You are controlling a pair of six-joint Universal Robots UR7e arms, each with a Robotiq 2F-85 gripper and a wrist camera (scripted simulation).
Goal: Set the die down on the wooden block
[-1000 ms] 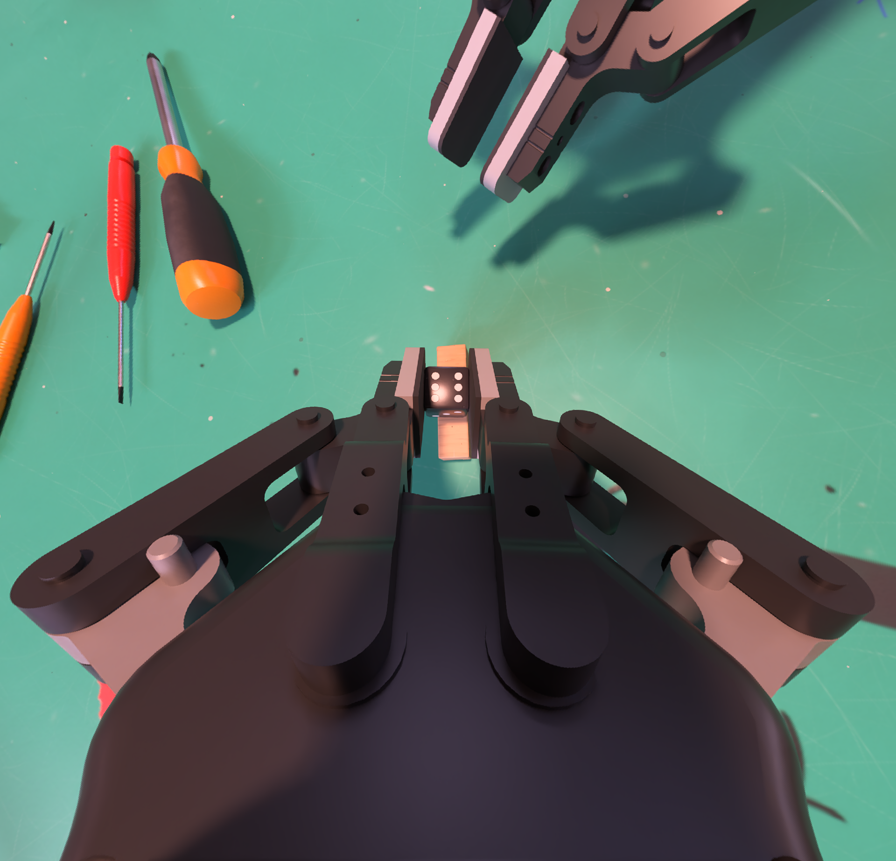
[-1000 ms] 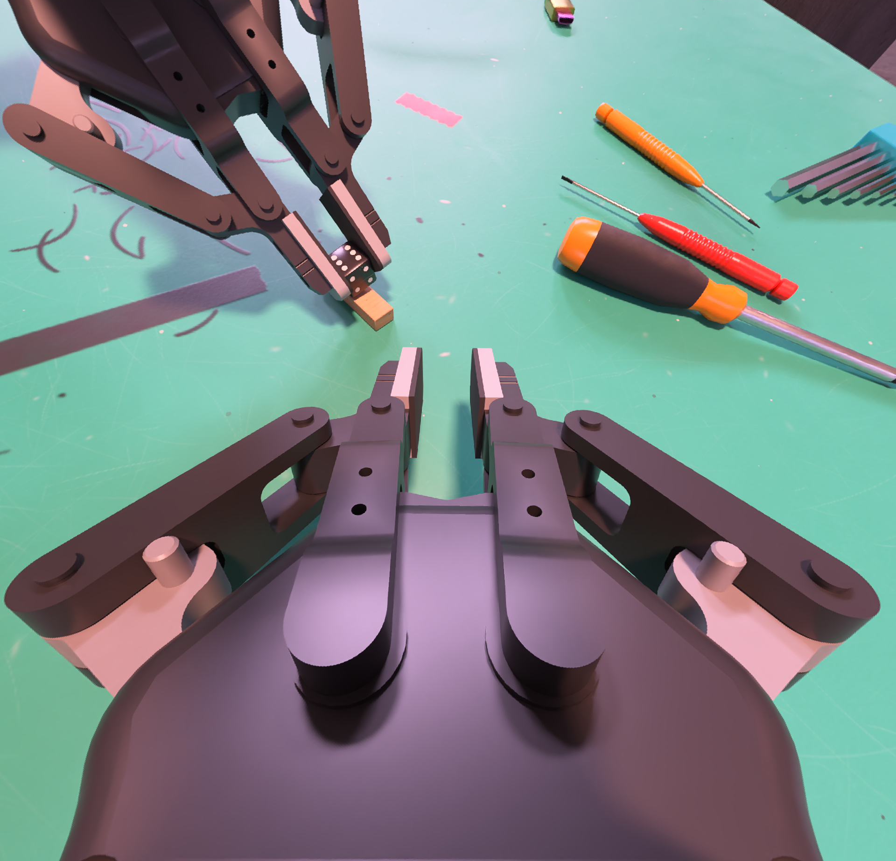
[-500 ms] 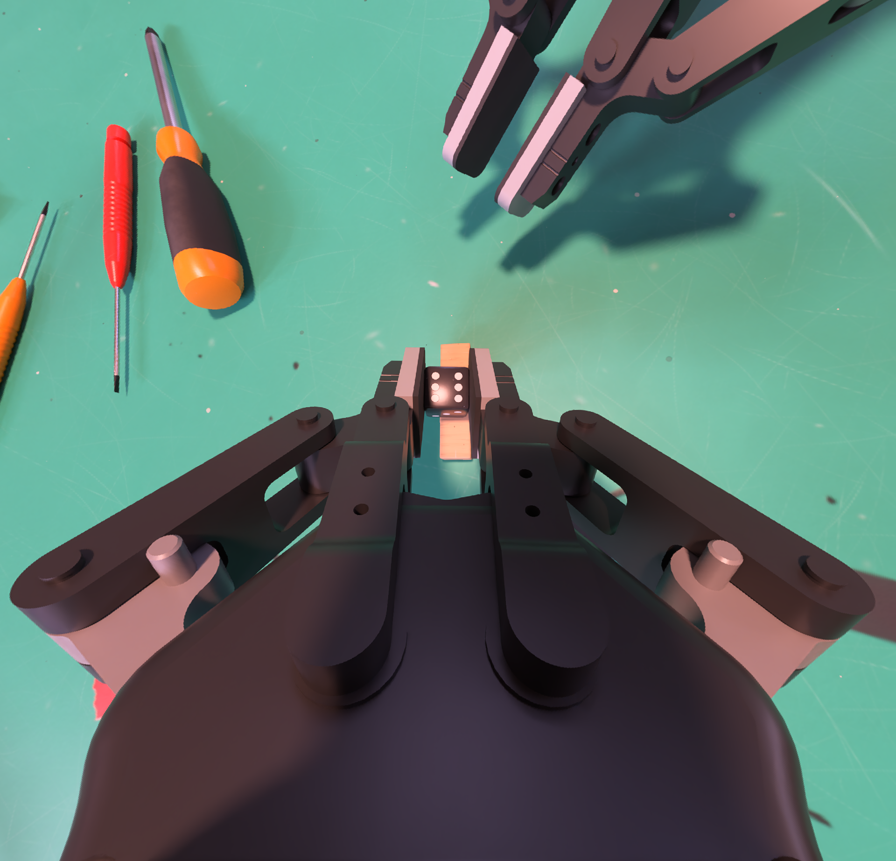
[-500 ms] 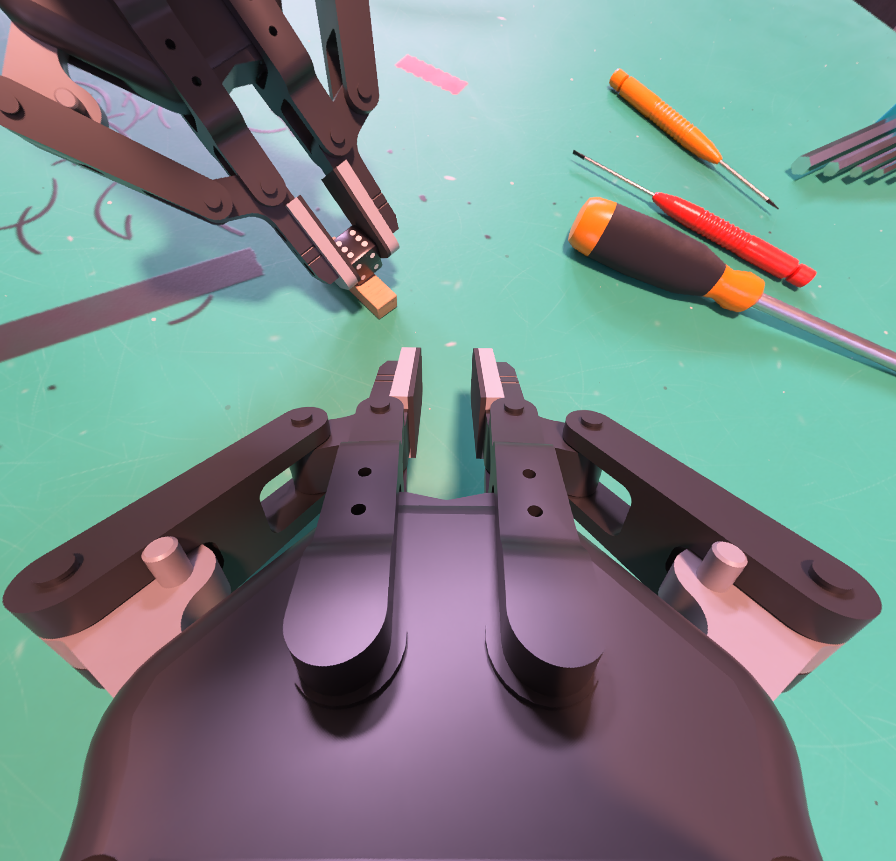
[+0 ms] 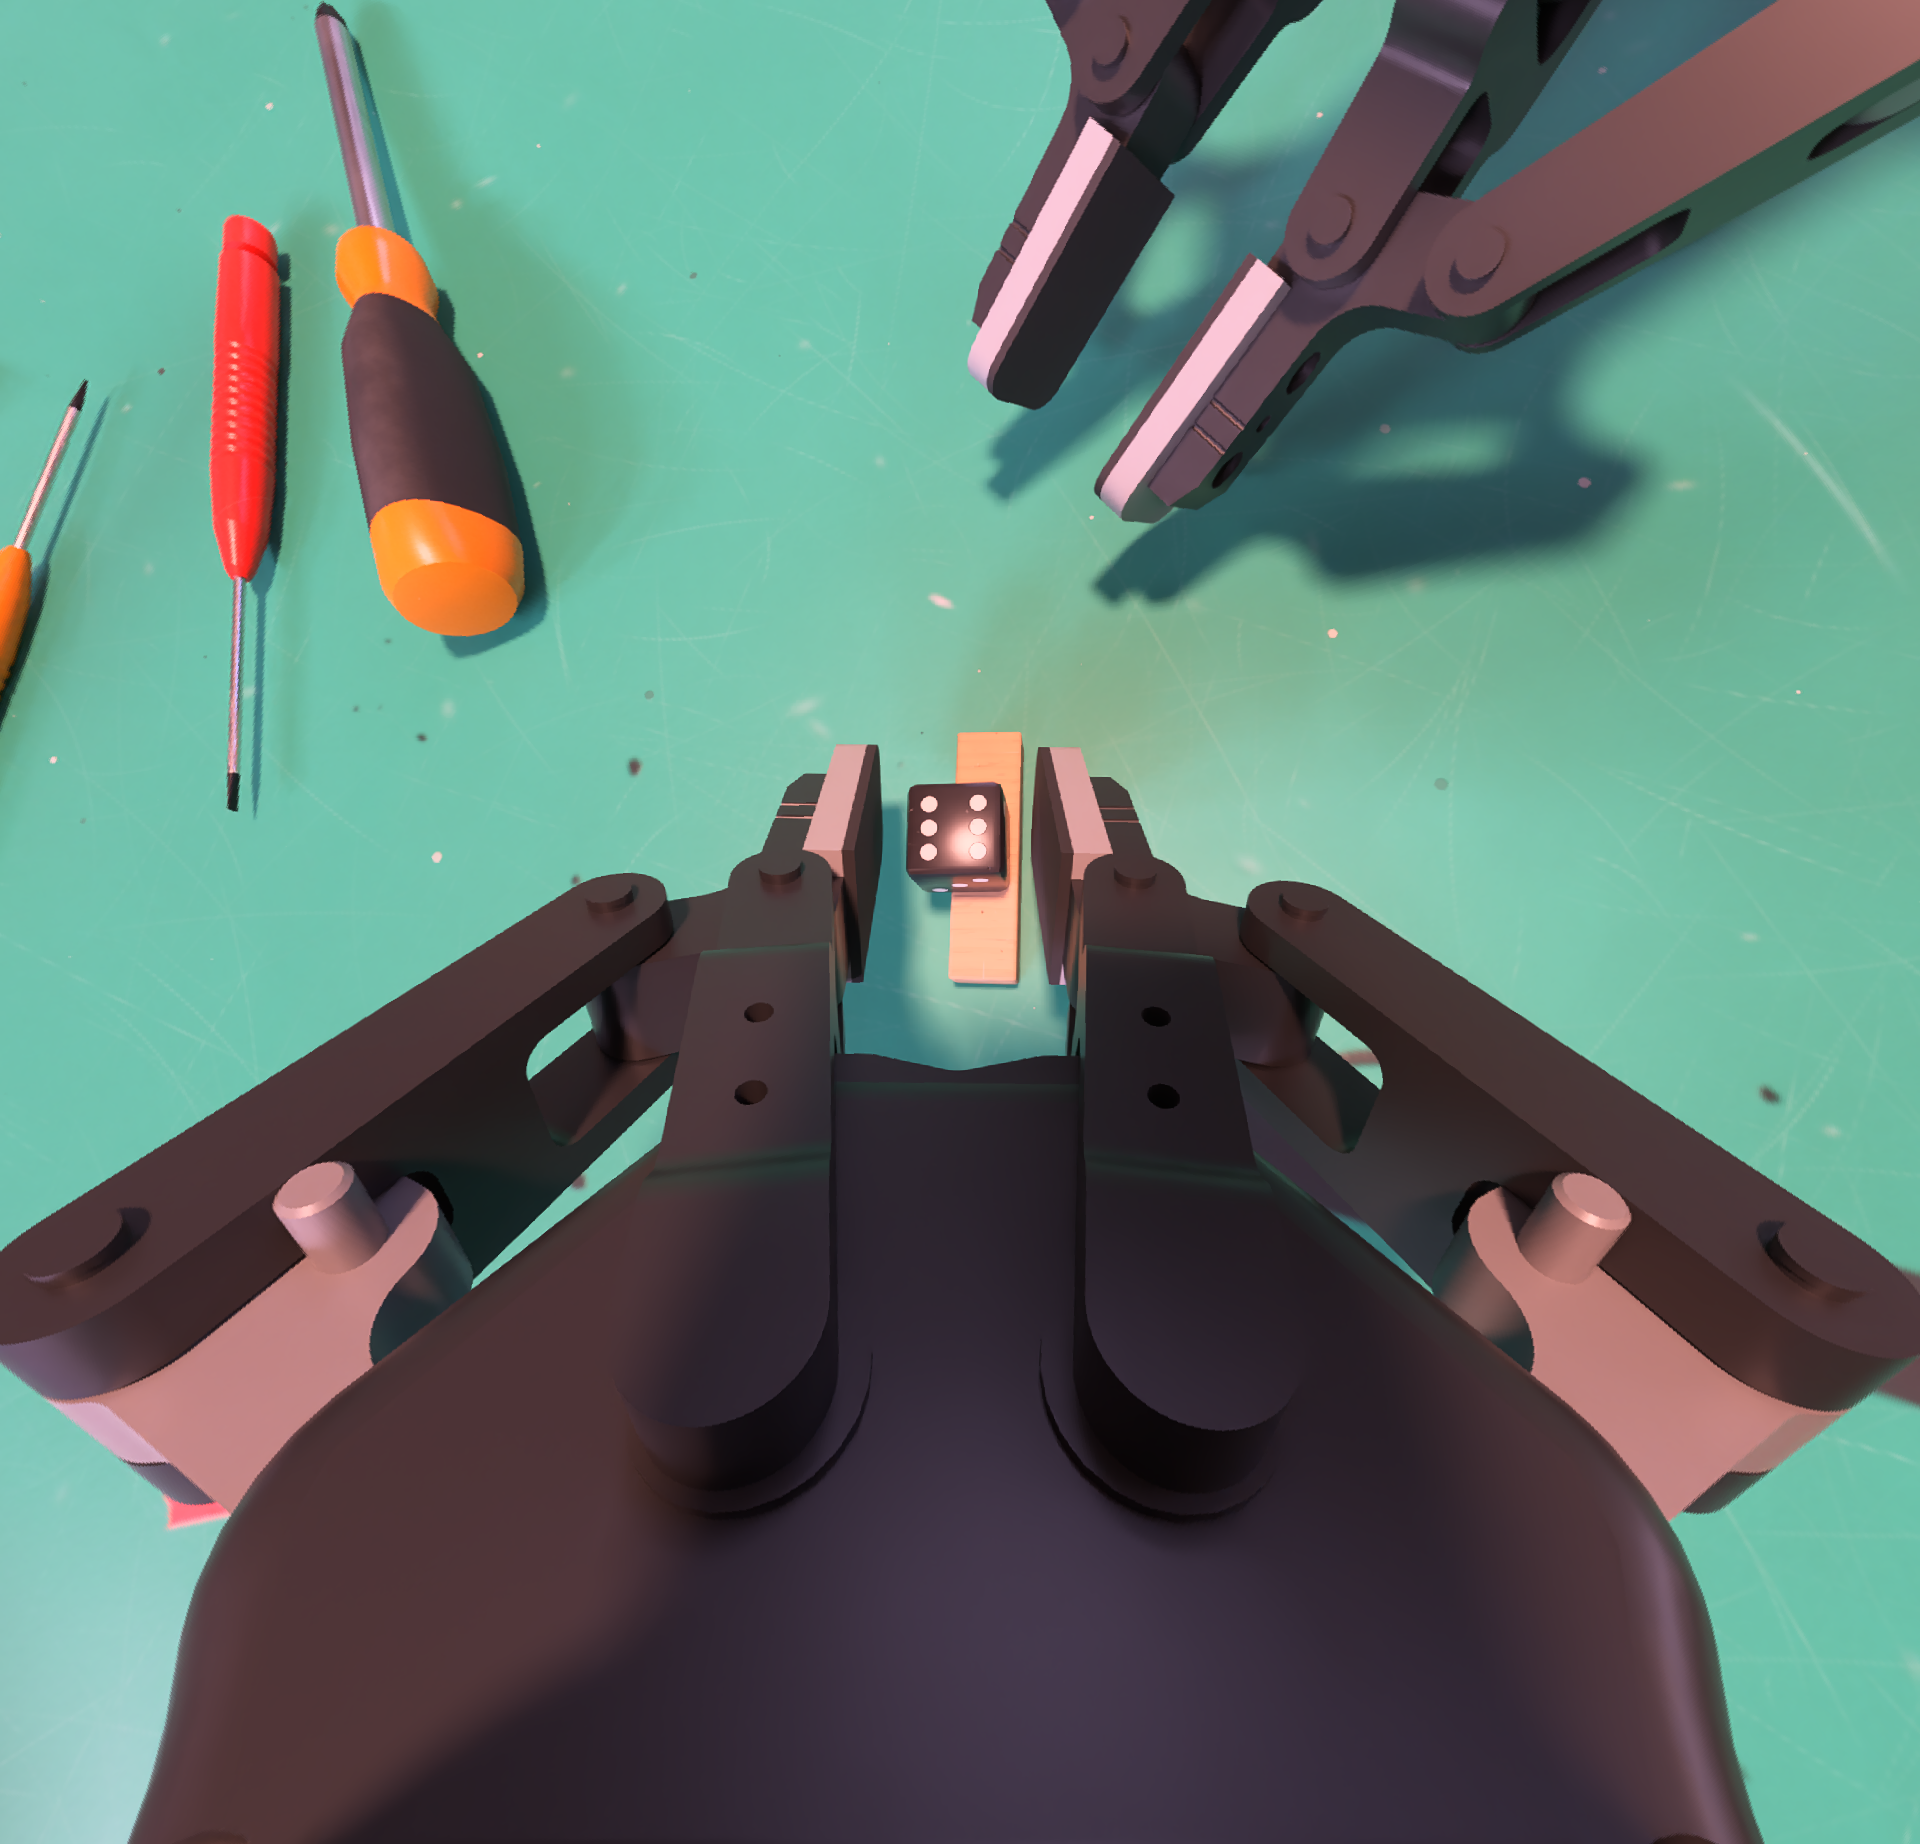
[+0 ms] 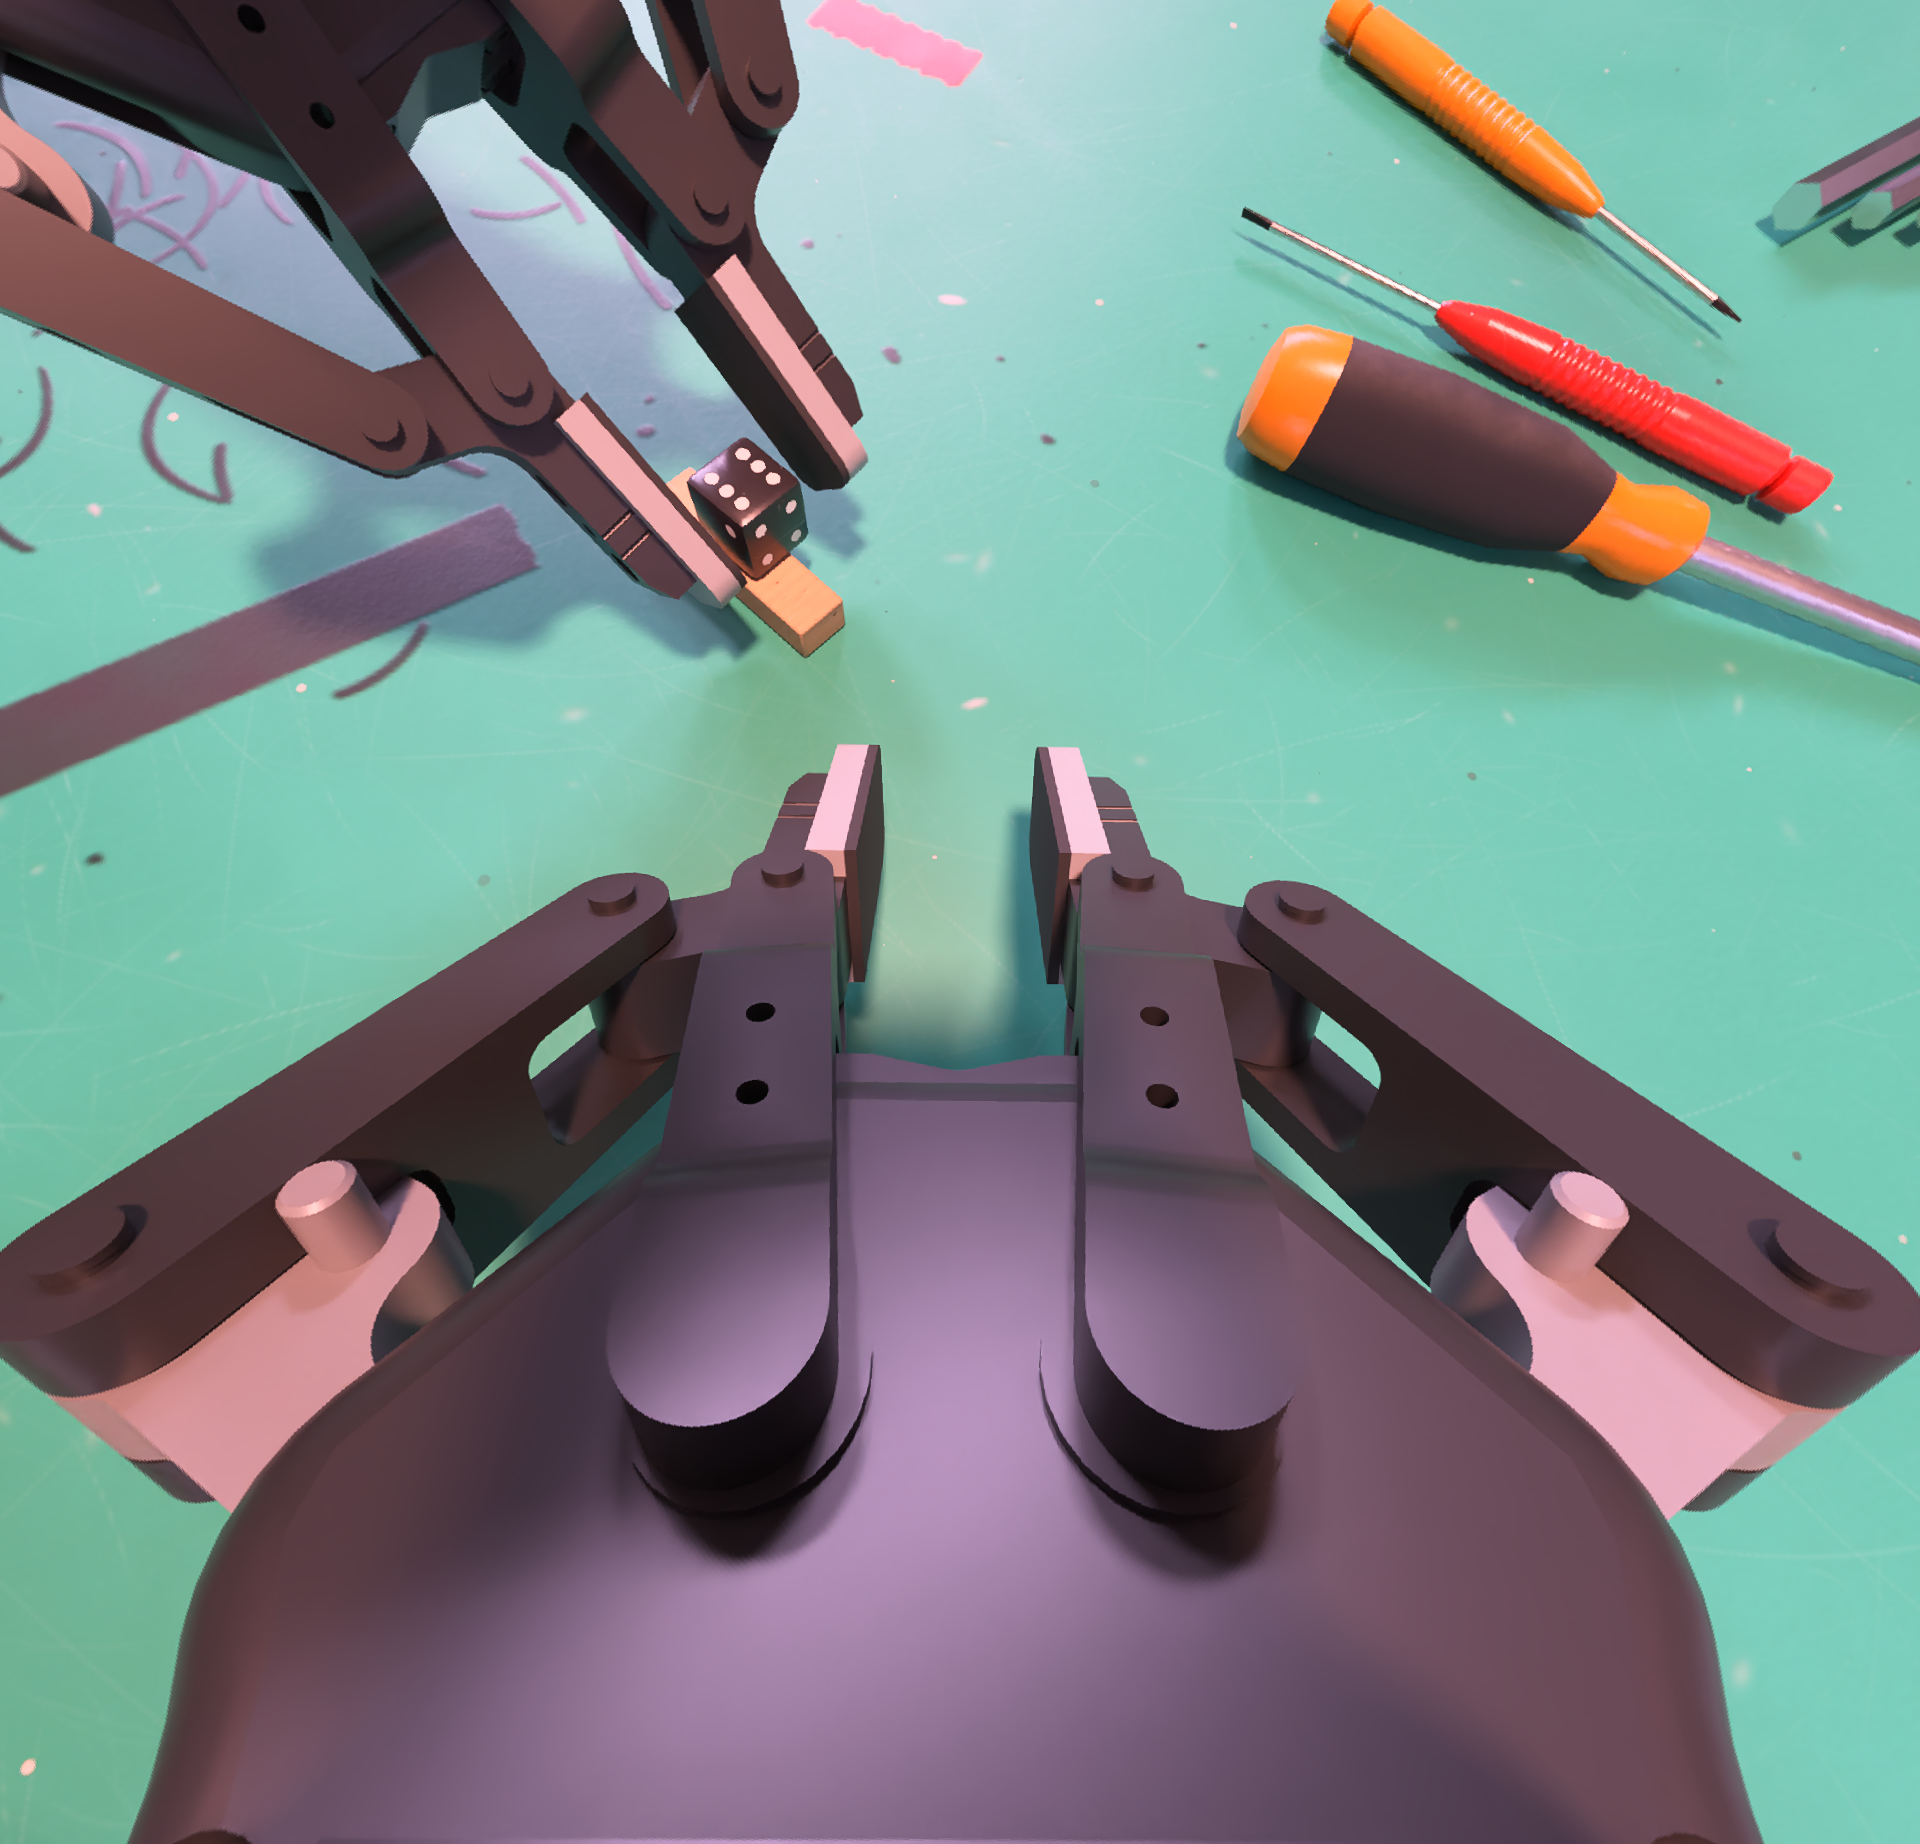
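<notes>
Black die (image 5: 956,830) rests on the wooden block (image 5: 985,937), between the spread, non-contacting fingers of the left gripper (image 5: 956,807). Right gripper (image 6: 956,807), tilted down toward the mat (image 6: 1143,755), fingers parted and empty, points at 12 o'clock; die at 11 o'clock.

A: Where does the left wrist view look from?

B: Just behind the left gripper (image 5: 956,838), steeply down, close over the die (image 5: 954,834).

A: And the right wrist view?

B: Behind the right gripper (image 6: 956,807), low and slanting forward. Both views share the die, the wooden block (image 6: 798,601) and the screwdrivers (image 6: 1475,459).
</notes>
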